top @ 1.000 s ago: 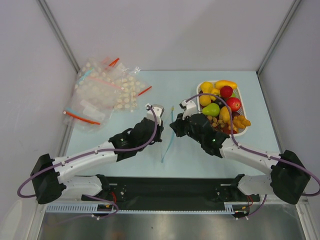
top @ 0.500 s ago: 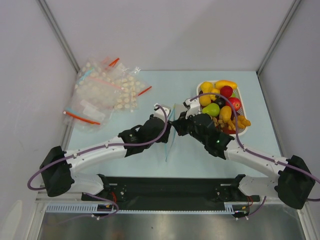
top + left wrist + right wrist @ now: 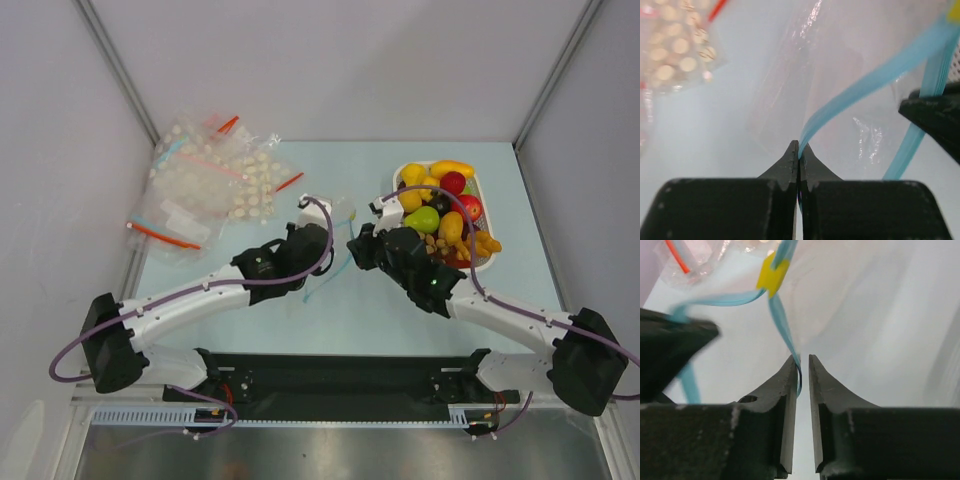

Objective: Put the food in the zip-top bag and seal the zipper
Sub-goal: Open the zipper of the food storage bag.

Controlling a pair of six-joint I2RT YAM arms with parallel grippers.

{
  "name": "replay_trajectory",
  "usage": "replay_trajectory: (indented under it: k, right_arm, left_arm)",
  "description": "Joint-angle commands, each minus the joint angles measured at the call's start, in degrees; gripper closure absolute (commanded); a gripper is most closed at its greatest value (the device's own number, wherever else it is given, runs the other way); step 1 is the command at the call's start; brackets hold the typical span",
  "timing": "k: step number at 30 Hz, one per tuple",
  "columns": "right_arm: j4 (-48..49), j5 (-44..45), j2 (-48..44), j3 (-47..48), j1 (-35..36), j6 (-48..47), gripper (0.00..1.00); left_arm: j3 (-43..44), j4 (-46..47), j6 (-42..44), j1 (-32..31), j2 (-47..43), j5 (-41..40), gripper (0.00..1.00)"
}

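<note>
Stretching between both grippers mid-table, the zip-top bag is left of the tray, which holds all the food. Left gripper is clamped tight on the zipper. Right gripper has the strip in a thin slit, can't tell if it's pinching.

heap of bags: far left corner of bench | tray: far right corner, food in it | zip-top bag: mid-bench between them, left tool at its left, right tool at its right
</note>
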Motion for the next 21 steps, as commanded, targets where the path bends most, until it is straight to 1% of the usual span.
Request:
replay_trajectory:
  k: [1,2,3,5,6,9,11,12,13,14,17,20,21]
  right_arm:
    - [-1.1,2.6,2.9,2.3,-1.7,2.1,0.78]
    - [-1.2,1.9,3.4,2.6,-2.3,2.6,0.76]
    - [-1.5,0.6,4.0,2.7,-2.8,3.7,0.68]
    - [-2.4,0.1,5.6,3.2,-4.7,4.6,0.61]
    - [-2.9,-0.2,6.0,3.4,-5.2,5.5,0.55]
    - [-3.7,-0.6,7.4,3.7,-6.7,6.2,0.49]
    - [-4.0,-0.6,8.4,4.0,-7.1,6.1,0.46]
    - [-4.0,-0.7,8.7,4.5,-7.1,5.9,0.41]
    - [-4.3,-0.5,9.2,4.7,-7.1,5.6,0.38]
    - [-4.6,-0.6,9.9,5.1,-7.1,5.5,0.35]
    - [-4.7,-2.3,10.4,6.0,-7.1,4.0,0.32]
    - [-5.9,-3.0,10.1,6.7,-6.8,2.6,0.27]
    - [-6.3,-2.4,9.5,6.8,-6.7,2.4,0.27]
  left_arm:
    - [10.4,-9.7,-0.7,-0.1,1.5,-11.7,1.0]
    - [11.7,-10.9,-1.1,-0.3,2.3,-12.1,1.0]
    - [12.6,-12.0,-1.3,-0.4,2.9,-12.1,1.0]
    - [15.1,-12.5,-1.2,-0.8,4.6,-12.0,1.0]
    - [16.0,-12.9,-1.1,-0.8,5.3,-12.0,1.0]
    - [17.4,-12.0,-0.4,-0.8,6.8,-13.5,1.0]
    - [13.9,-7.3,0.1,-0.8,6.8,-13.8,1.0]
    - [12.1,-5.3,0.6,-0.8,6.8,-13.0,1.0]
    - [10.1,-3.3,1.0,-0.7,7.1,-10.7,1.0]
    - [10.1,-3.4,0.9,-0.7,7.6,-10.6,0.99]
    - [9.6,-3.5,-1.6,-0.1,9.4,-12.6,1.0]
    - [8.7,-1.1,-1.4,1.7,10.9,-9.3,1.0]
    - [8.7,-0.9,-1.3,2.1,11.2,-6.5,1.0]
